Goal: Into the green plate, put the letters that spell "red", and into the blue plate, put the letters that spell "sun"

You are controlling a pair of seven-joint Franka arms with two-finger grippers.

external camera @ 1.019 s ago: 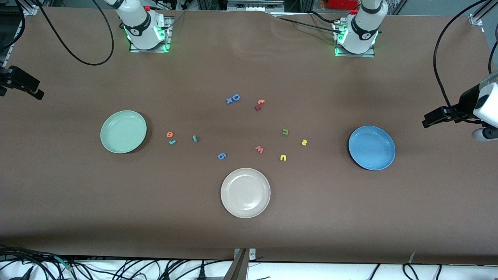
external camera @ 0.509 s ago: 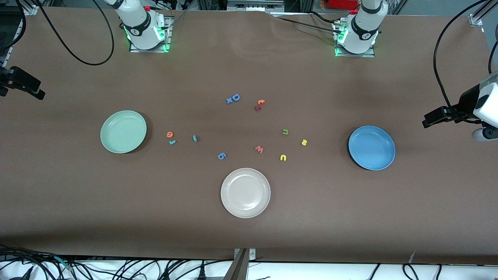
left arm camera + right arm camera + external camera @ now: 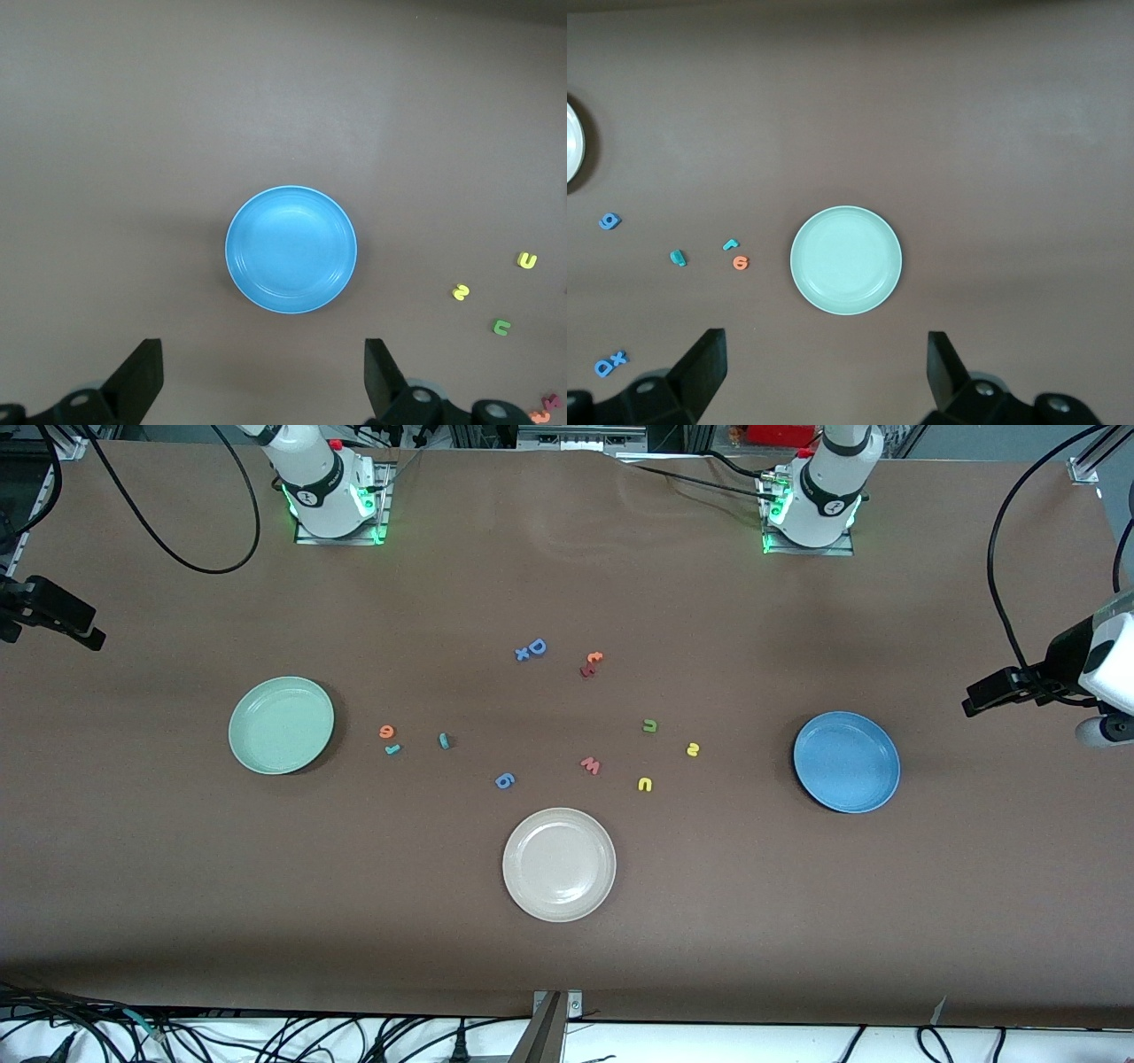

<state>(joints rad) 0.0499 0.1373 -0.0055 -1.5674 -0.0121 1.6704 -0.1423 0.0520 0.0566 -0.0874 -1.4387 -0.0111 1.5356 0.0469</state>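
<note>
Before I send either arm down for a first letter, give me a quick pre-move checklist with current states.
1. Green plate empty: ok.
2. Blue plate empty: ok.
3. Orange e, teal r and teal d loose on the table by the green plate: ok.
4. Yellow s, yellow arch and green arch apart from each other: ok.
5. Left gripper open, high over the blue plate: ok.
6. Right gripper open, high over the green plate: ok.

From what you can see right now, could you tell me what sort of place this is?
Most likely a robotics lab bench: two arm bases bolted along the brown table, cables hanging off its edge, and sorting props laid out, namely the green plate, the blue plate and scattered foam letters.
</note>
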